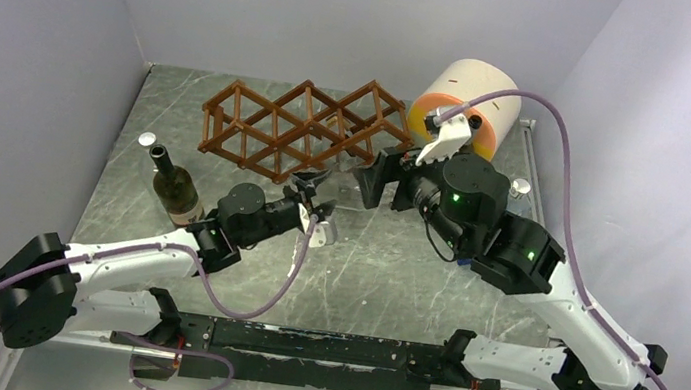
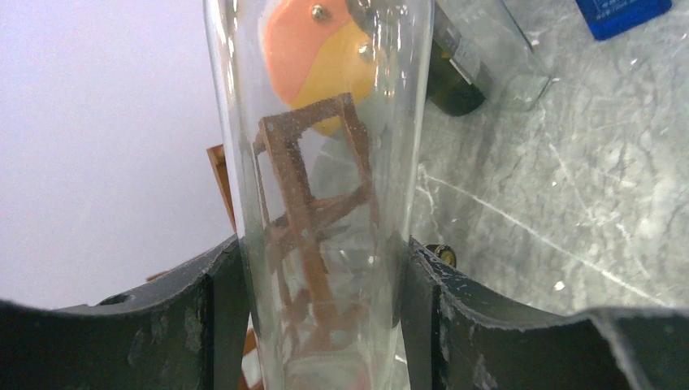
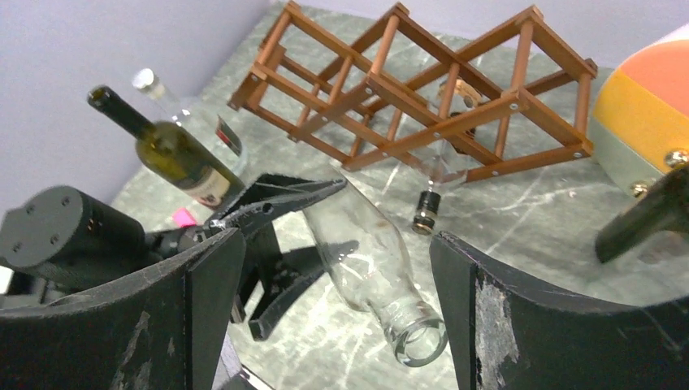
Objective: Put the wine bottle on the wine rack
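A clear glass wine bottle (image 3: pixel 361 244) is held above the table by my left gripper (image 2: pixel 322 244), which is shut on its body. Its open mouth (image 3: pixel 418 340) points toward my right gripper (image 3: pixel 335 240), which is open, its fingers wide on either side of the neck without touching it. The reddish-brown lattice wine rack (image 1: pixel 305 129) stands just behind both grippers and also shows in the right wrist view (image 3: pixel 422 89). In the top view my left gripper (image 1: pixel 315 203) and right gripper (image 1: pixel 374 177) face each other in front of the rack.
A dark green wine bottle (image 1: pixel 173 187) stands at the left. Another clear bottle with a black cap (image 3: pixel 426 209) lies in the rack. A cream, orange and yellow cylinder (image 1: pixel 464 105) sits at the back right. Silver-capped bottles stand at the left (image 1: pixel 147 140) and right (image 1: pixel 521 187).
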`<state>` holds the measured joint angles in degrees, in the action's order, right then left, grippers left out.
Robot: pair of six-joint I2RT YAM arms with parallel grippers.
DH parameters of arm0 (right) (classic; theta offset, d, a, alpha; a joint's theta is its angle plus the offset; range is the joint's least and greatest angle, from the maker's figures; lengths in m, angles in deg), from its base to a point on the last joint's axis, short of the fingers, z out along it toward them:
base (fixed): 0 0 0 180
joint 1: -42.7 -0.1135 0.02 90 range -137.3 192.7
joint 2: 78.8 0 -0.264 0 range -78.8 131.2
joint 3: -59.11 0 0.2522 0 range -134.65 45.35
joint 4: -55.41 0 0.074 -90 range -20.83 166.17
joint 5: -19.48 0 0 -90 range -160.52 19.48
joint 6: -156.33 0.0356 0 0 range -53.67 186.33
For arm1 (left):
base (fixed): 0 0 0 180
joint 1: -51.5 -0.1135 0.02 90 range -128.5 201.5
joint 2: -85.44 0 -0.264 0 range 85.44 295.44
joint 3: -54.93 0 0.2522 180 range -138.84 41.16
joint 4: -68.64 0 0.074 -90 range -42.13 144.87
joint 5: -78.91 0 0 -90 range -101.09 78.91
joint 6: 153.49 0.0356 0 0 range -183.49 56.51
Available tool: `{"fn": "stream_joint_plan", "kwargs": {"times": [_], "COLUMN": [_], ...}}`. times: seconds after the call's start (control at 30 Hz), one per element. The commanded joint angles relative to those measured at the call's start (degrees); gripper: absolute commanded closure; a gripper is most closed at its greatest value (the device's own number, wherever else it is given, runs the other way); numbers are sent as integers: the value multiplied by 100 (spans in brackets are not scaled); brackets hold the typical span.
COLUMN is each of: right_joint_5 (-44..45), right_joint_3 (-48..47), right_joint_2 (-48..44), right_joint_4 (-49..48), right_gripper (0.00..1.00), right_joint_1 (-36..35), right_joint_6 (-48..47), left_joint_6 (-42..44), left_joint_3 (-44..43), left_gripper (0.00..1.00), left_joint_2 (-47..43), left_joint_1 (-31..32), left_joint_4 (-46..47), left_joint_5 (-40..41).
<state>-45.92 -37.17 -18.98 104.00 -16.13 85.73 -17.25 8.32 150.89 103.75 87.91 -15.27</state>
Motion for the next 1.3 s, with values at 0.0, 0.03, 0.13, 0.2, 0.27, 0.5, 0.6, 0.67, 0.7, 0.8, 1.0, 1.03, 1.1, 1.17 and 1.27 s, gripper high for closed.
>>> {"fn": "stream_joint_plan", "kwargs": {"times": [0.0, 0.03, 0.13, 0.2, 0.27, 0.5, 0.6, 0.67, 0.7, 0.8, 1.0, 1.03, 1.1, 1.17, 1.27], "right_joint_5": [-186, -282, -552, -699, -832, -1139, -1293, -1371, -1400, -1462, -1611, -1591, -1590, -1609, -1651], "right_joint_3": [-387, -422, -377, -293, -215, 1, 61, 109, 132, 185, 324, 355, 389, 403, 420], "right_joint_2": [187, 208, 251, 301, 413, 856, 1019, 1081, 1099, 1087, 1068, 1068, 1068, 1075, 1075], "right_joint_4": [1187, 1288, 1464, 1505, 1506, 1223, 1191, 1169, 1167, 1192, 1315, 1342, 1404, 1457, 1484], "right_gripper": [12, 12, 11, 11, 12, 18, 21, 22, 23, 27, 27, 26, 25, 25, 28], "right_joint_1": [19, 20, 20, 16, 15, 12, 20, 20, 14, 16, 20, 15, 20, 16, 18], "right_joint_6": [-455, -488, -554, -572, -596, -695, -743, -774, -814, -857, -810, -791, -765, -730, -687], "left_joint_6": [845, 948, 1436, 1558, 1625, 1818, 1918, 1964, 2003, 2057, 2138, 2167, 2181, 2187, 2176], "left_joint_3": [-245, -249, -127, -43, -74, -22, 72, 101, 102, 89, 267, 287, 251, 214, 250], "left_gripper": [93, 93, 93, 93, 93, 93, 93, 93, 93, 93, 93, 93, 93, 93, 93], "left_joint_2": [-83, -103, -203, -276, -331, -624, -751, -787, -795, -836, -866, -862, -837, -823, -808], "left_joint_1": [31, 31, 39, 40, 40, 185, 258, 268, 270, 269, 277, 281, 273, 277, 276], "left_joint_4": [-88, -125, -133, -35, -192, -469, -489, -496, -518, -598, -89, -41, -122, -178, -88], "left_joint_5": [-328, -340, -453, -482, -546, -612, -551, -544, -539, -539, -353, -335, -332, -354, -302]}}
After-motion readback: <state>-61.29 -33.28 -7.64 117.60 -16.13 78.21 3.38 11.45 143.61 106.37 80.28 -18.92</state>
